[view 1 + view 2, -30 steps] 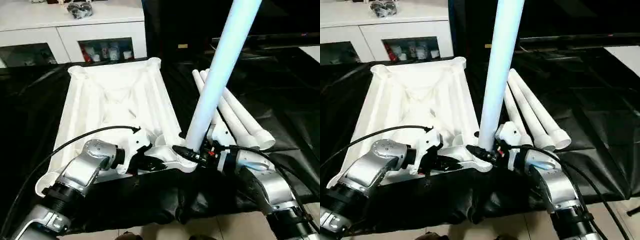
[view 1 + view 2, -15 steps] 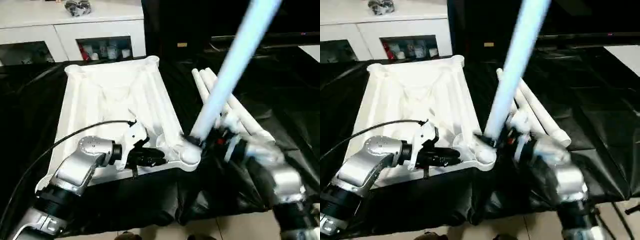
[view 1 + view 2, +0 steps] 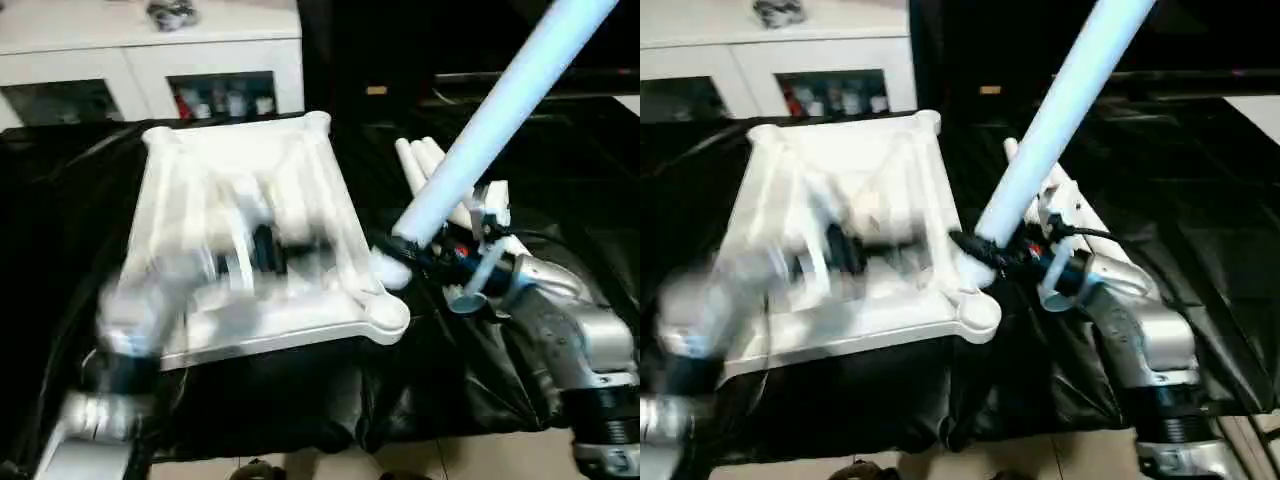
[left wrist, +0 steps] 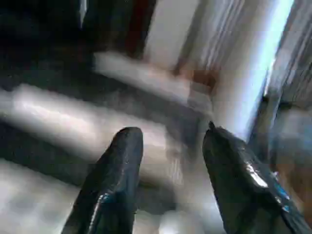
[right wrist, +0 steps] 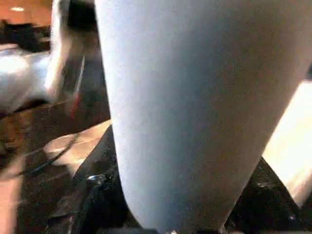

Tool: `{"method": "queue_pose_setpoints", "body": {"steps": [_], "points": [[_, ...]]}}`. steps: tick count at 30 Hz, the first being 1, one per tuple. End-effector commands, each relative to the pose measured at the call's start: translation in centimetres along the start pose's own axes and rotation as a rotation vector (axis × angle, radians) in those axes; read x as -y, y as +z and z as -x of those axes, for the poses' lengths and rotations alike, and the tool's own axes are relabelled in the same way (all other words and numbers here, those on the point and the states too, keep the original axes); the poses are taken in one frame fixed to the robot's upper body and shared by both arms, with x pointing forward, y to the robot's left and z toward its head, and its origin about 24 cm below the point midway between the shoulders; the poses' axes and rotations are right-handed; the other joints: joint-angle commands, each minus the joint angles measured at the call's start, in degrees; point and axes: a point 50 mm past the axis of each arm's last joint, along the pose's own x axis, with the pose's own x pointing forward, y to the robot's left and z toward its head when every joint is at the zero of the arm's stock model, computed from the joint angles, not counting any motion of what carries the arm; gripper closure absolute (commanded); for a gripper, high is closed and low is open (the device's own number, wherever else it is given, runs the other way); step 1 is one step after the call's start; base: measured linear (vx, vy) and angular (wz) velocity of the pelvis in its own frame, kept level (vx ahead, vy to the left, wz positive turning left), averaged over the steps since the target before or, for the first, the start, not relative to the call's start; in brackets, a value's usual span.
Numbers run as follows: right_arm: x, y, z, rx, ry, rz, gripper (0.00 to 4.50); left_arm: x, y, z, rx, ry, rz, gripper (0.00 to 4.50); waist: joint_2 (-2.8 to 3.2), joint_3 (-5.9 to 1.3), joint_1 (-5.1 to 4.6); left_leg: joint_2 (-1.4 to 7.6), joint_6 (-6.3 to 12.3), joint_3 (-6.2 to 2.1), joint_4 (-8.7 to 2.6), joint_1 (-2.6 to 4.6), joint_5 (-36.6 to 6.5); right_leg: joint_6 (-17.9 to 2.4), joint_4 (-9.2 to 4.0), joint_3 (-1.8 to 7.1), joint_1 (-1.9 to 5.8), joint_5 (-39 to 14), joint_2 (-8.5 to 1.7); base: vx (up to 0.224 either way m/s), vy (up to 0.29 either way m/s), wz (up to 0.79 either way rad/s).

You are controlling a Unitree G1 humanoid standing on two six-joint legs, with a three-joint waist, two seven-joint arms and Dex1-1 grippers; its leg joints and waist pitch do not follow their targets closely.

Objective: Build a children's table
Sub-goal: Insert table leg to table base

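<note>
Since the earlier frame, the leg [image 3: 500,115] held by the right gripper [image 3: 418,252] had tipped from near-upright to a strong lean, top end up to the far right, and its base had come off the near-right corner socket [image 3: 385,315] and sat just right of the tabletop [image 3: 240,180]. R gripper was pinching that leg near its lower end, fingers either side of the tube; the right wrist view was mostly the pale tube [image 5: 185,112] w/ black fingers [image 5: 97,195] at its sides. Left gripper [image 4: 168,146] had lifted off the near edge of the tabletop and was blurred over its ribbed underside; in the left wrist view its two black fingers [image 4: 117,165] stood spread apart w/ nothing between them. Tabletop lay upside down on the black sheet [image 3: 480,380], centre-left. Spare legs [image 3: 420,160] lay bundled on the sheet behind the right arm. White cabinet [image 3: 150,50] stood at far left.
</note>
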Motion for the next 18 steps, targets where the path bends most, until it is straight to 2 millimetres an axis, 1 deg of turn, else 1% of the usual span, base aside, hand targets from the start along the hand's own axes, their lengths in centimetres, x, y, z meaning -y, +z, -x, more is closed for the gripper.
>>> {"method": "queue_pose_setpoints", "body": {"steps": [1,2,3,4,5,6,7,8,9,10,12,13,14,18], "points": [[-1.1,0.7,-0.3,-0.009,0.144,-0.030,2.53,0.8,0.7,-1.2,0.052,-0.072,0.052,1.95,-1.10,-3.96,0.38,4.11,2.64,-2.00,-3.87,1.09,-13.27,-12.87,-3.85,2.90,2.39,-18.80,-4.08,0.000,0.000,0.00],[-1.2,0.6,-0.2,-0.016,0.162,-0.040,2.53,1.0,0.7,-1.5,0.052,-0.091,0.054,1.74,-1.14,-3.97,0.54,4.18,2.97,-2.08,-3.91,0.77,-12.26,-11.89,-3.92,2.90,2.51,-19.45,-4.14,0.000,0.000,0.00],[-1.3,0.6,-0.1,-0.040,0.195,-0.050,2.53,1.5,0.7,-2.2,0.055,-0.137,0.082,1.74,-1.46,-3.99,0.54,4.26,3.06,-2.04,-3.92,0.77,-11.94,-11.43,-3.95,2.95,2.38,-19.69,-4.08,0.000,0.000,0.00],[-1.5,0.5,-0.1,-0.056,0.216,-0.057,2.53,1.8,0.7,-2.6,0.056,-0.167,0.103,1.65,-1.48,-4.07,0.60,4.23,3.18,-2.07,-3.87,0.58,-10.86,-11.07,-3.83,2.94,2.51,-19.48,-4.08,0.000,0.000,0.00],[-1.7,0.4,0.0,-0.084,0.255,-0.063,2.53,2.4,0.5,-3.4,0.052,-0.206,0.143,1.61,-1.68,-4.21,0.76,4.21,3.24,-1.99,-3.73,0.70,-10.11,-11.00,-3.79,2.95,2.45,-19.35,-4.15,0.000,0.000,0.00],[-1.9,0.3,0.1,-0.111,0.288,-0.068,2.53,2.8,0.2,-4.1,0.037,-0.228,0.168,1.57,-1.69,-4.29,0.79,4.19,3.31,-1.93,-3.64,0.66,-9.51,-11.16,-3.76,2.97,2.53,-18.79,-4.11,0.000,0.000,0.00],[-2.3,0.3,0.2,-0.152,0.345,-0.076,2.53,3.4,-0.4,-5.1,0.015,-0.255,0.203,1.43,-1.76,-4.27,1.00,4.29,3.62,-1.95,-3.56,0.64,-9.01,-11.25,-3.84,2.96,2.46,-18.34,-4.07,0.000,0.000,0.00],[-2.3,0.3,0.2,-0.152,0.345,-0.076,2.53,3.4,-0.4,-5.1,0.015,-0.255,0.203,1.31,-1.85,-4.23,1.04,4.30,3.73,-1.93,-3.53,0.61,-9.03,-11.26,-3.87,2.96,2.51,-18.31,-4.06,0.000,0.000,0.00],[-2.4,0.3,0.2,-0.160,0.359,-0.079,2.53,3.6,-0.5,-5.4,0.015,-0.269,0.227,1.24,-1.69,-4.27,1.26,4.31,3.75,-1.93,-3.47,0.73,-8.98,-11.29,-3.88,2.99,2.42,-18.33,-4.15,0.000,0.000,0.00],[-2.6,0.4,0.1,-0.176,0.380,-0.081,2.53,3.9,-0.6,-5.7,0.017,-0.283,0.252,1.20,-1.76,-4.32,1.23,4.22,3.88,-1.99,-3.46,0.49,-8.52,-11.37,-3.80,2.93,2.58,-17.95,-4.13,0.000,0.000,0.00],[-2.8,0.4,0.2,-0.208,0.420,-0.094,2.53,4.7,-0.8,-6.3,0.038,-0.337,0.284,1.04,-1.90,-4.35,1.23,4.16,4.14,-1.98,-3.38,0.45,-8.39,-11.34,-3.85,2.84,2.66,-17.80,-4.07,0.000,0.000,0.00],[-2.8,0.3,0.2,-0.220,0.427,-0.096,2.53,4.9,-0.6,-6.4,0.055,-0.359,0.307,0.84,-1.72,-4.33,1.33,4.26,4.39,-2.08,-3.38,0.48,-8.15,-11.41,-3.87,2.87,2.59,-17.56,-4.06,0.000,0.000,0.00],[-2.9,0.2,0.3,-0.233,0.432,-0.095,2.53,5.1,-0.5,-6.5,0.070,-0.382,0.328,0.84,-1.77,-4.31,1.23,4.20,4.40,-2.05,-3.37,0.36,-8.17,-11.35,-3.85,2.79,2.64,-17.69,-3.99,0.000,0.000,0.00],[-2.8,-0.1,0.4,-0.261,0.440,-0.101,2.53,5.8,-0.4,-6.6,0.077,-0.448,0.355,0.52,-1.87,-4.29,1.33,4.22,4.16,-2.02,-3.33,0.55,-8.41,-11.05,-4.03,2.73,2.57,-19.10,-4.02,0.000,0.000,0.00]]}}
